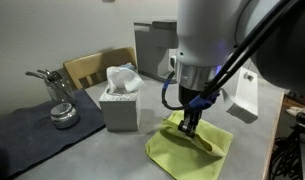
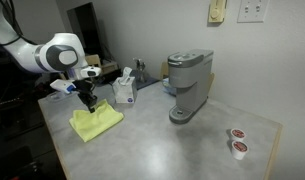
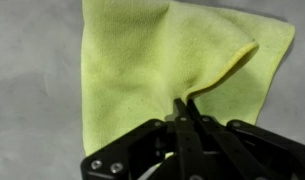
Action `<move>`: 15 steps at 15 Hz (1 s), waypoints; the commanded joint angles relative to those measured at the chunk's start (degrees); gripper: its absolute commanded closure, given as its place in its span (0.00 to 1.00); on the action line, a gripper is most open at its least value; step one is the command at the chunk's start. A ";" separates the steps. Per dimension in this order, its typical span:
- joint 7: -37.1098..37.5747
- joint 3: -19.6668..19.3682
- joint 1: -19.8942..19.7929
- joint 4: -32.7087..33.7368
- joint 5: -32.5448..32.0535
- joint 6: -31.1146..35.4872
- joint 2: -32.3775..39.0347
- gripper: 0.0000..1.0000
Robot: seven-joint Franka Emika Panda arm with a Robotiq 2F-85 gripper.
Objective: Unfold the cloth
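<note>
A yellow-green cloth [image 1: 197,143] lies on the grey table in both exterior views [image 2: 96,122]. My gripper [image 1: 190,124] stands right over it and is shut on a pinched fold of the cloth. In the wrist view the black fingers [image 3: 182,106] meet on a raised ridge of the cloth [image 3: 152,60], which runs up toward its top right corner. The rest of the cloth lies flat under the fingers. The gripper also shows in an exterior view [image 2: 87,103].
A white tissue box [image 1: 120,100] stands close behind the cloth. A dark mat with metal utensils [image 1: 60,112] is beside it. A grey coffee machine [image 2: 188,85] and two small pods [image 2: 237,140] stand further along the table [image 2: 172,145].
</note>
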 commanded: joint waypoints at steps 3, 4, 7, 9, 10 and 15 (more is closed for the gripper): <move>-16.78 4.50 -8.07 -7.01 10.49 5.23 -5.32 0.99; -19.59 5.10 -9.10 -7.61 12.50 5.64 -5.65 0.99; -27.22 6.56 -11.56 -8.87 17.98 5.59 -6.99 0.99; -30.93 7.09 -12.65 -9.39 20.91 5.42 -7.88 0.99; -31.93 7.01 -12.92 -9.70 21.93 5.41 -8.43 0.99; -32.23 5.45 -13.34 -11.55 21.34 4.36 -11.74 0.99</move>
